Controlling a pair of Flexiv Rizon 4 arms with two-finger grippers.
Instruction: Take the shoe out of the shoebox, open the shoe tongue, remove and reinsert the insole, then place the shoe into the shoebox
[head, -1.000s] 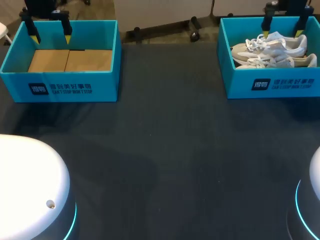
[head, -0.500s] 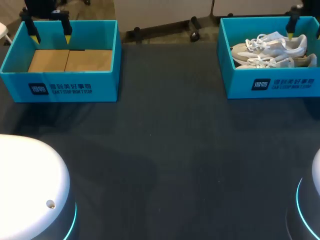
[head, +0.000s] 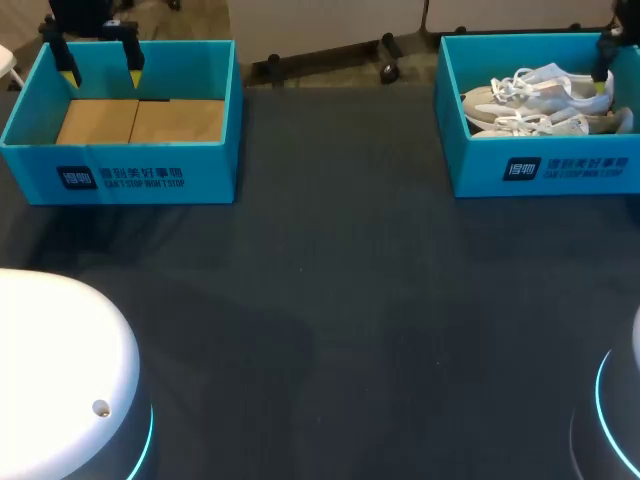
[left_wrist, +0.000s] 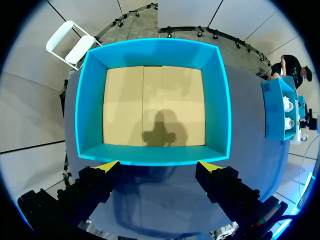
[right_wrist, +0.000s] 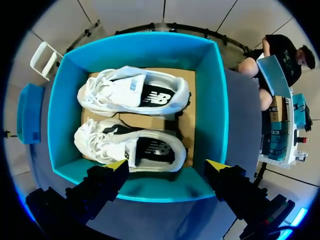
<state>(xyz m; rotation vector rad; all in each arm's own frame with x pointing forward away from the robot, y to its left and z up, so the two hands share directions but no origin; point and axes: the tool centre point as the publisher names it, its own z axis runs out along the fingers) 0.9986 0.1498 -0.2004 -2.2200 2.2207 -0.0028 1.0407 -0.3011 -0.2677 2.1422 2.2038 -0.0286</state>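
Sneaker (right_wrist: 132, 147), nearer of pair in right shoebox (right_wrist: 212, 100) | likely light, soft upper, stiffer heel | grip heel collar | right tool (right_wrist: 167, 165) spread, empty | left tool (left_wrist: 158, 165) spread

The left pincer (left_wrist: 159, 166) and right pincer (right_wrist: 167, 165) have blocky black fingers (left_wrist: 94, 183) with pointed yellow tips (left_wrist: 107, 166). Both bases (head: 60, 350) are smooth white domes ringed in glowing cyan.

Head view overlooks table (head: 330, 300), left wrist above empty box (left_wrist: 155, 52), right above shoebox (right_wrist: 145, 50)
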